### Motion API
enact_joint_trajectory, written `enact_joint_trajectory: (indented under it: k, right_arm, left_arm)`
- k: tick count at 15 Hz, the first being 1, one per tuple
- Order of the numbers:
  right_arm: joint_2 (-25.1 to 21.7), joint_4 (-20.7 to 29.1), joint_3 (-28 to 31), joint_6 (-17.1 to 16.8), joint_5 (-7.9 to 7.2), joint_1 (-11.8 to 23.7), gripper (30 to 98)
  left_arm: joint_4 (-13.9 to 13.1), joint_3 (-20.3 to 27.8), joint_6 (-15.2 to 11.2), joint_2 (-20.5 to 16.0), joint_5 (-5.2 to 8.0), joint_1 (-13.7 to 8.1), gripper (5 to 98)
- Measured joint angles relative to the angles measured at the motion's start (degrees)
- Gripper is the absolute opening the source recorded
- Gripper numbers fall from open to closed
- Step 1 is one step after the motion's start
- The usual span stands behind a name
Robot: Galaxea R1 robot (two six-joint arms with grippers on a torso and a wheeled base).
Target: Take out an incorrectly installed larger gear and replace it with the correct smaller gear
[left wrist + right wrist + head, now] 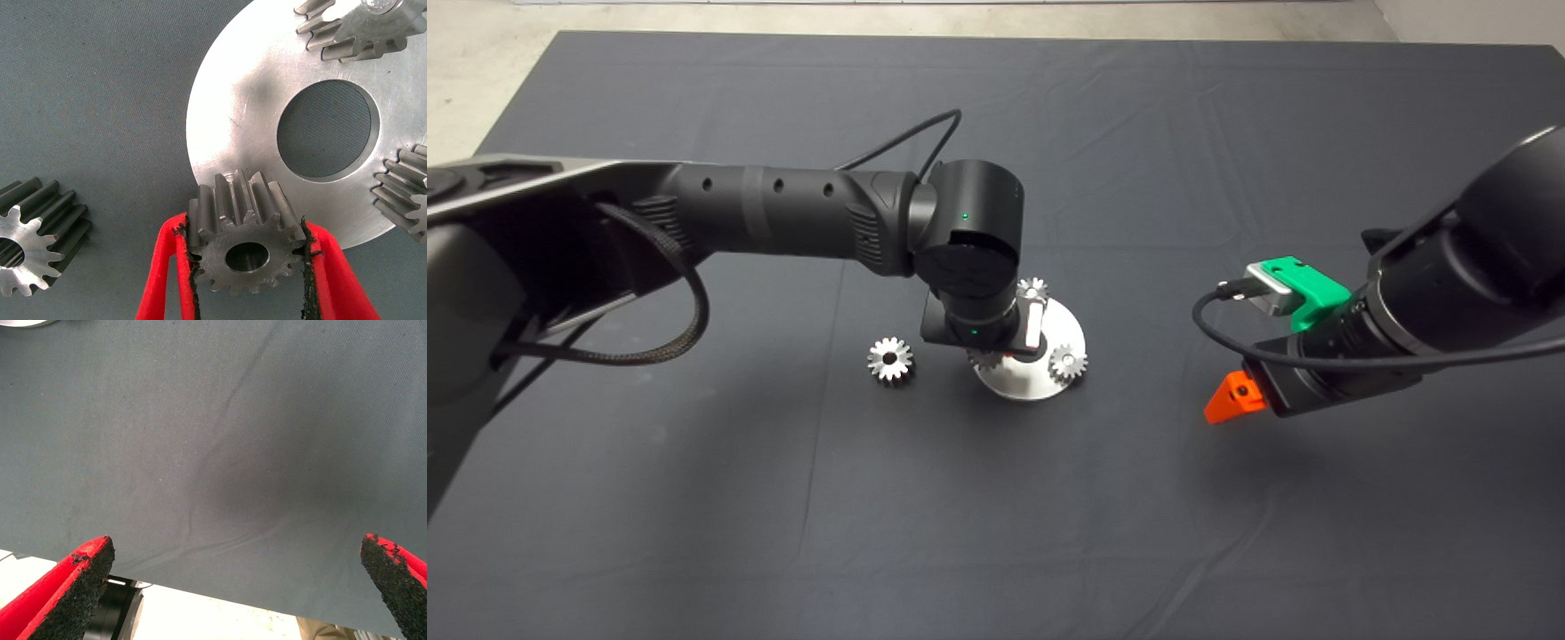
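My left gripper (245, 267) is shut on the smaller gear (245, 233), a silvery toothed gear with a centre hole, and holds it at the near edge of the round silvery plate (253, 100). A small peg (229, 177) on the plate shows just behind the gear. In the head view the left wrist (978, 329) covers this spot on the plate (1032, 387). The larger gear (890, 360) lies flat on the mat left of the plate; it also shows in the left wrist view (33, 240). My right gripper (237, 567) is open and empty above the mat, to the plate's right (1234, 397).
Two more small gears sit on the plate (1068, 363) (1032, 289), also in the left wrist view (360, 27) (407, 193). The plate has a wide centre hole (327, 127). The dark mat (996, 533) stretches in front and behind.
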Motion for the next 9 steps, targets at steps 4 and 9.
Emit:
enact_joint_trajectory:
  k: [4,9]
  right_arm:
    - [0.0,0.0,0.0,0.0,-0.05,0.0,97.7]
    - [0.0,0.0,0.0,0.0,-0.05,0.0,97.7]
  left_arm:
    - [-0.1,-0.7,0.2,0.2,-0.11,0.1,24.4]
    - [-0.3,-1.0,0.3,0.3,-0.09,0.1,24.9]
